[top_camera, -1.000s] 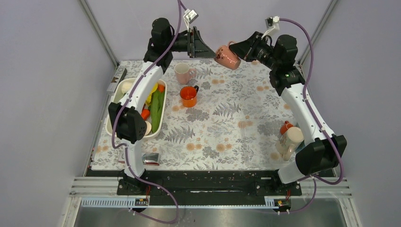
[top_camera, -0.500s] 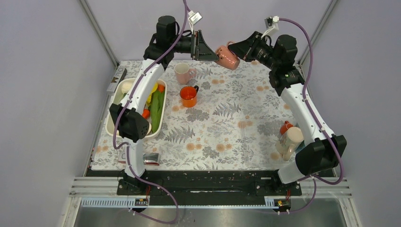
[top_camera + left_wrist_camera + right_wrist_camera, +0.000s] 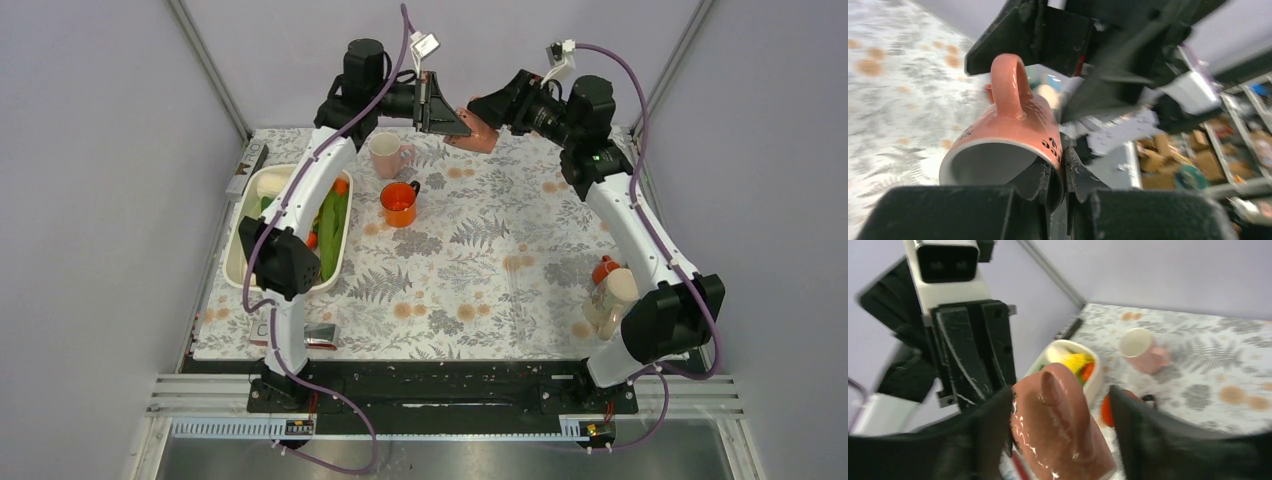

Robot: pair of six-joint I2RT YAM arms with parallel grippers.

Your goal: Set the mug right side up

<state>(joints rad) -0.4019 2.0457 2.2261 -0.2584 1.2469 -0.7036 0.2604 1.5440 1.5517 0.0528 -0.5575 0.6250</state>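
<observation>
Mug [image 3: 1003, 135] is up in the air, over the far edge of the flowered table [image 3: 480, 260], and both of my arms meet at it. It lies on its side: handle on top, open mouth facing my left wrist camera, grey inside showing and dark lettering on the salmon wall.

My right gripper [image 3: 1060, 395] is opening around the body. One black finger [image 3: 983, 435] stands to the left of it, the other to the right, and the handle runs straight up the middle of the right wrist view. That is a release from the base end.

My left gripper [image 3: 1058, 175] comes in from the opposite side, at the mouth. One finger [image 3: 948, 215] reaches inside the cup, its partner stays outside, and the rim wall fills the thin slot between them, so I call that pinched tight on the lip. From above, the two grippers point at each other with the salmon cup bridging them.

Down on the cloth, a pink mug [image 3: 388, 154] stands upright near the far left, and an orange mug [image 3: 399, 203] stands upright just in front of it. A white tray [image 3: 240, 255] of vegetables lies along the left edge beside my left arm. All three are well apart from the mug I hold.
</observation>
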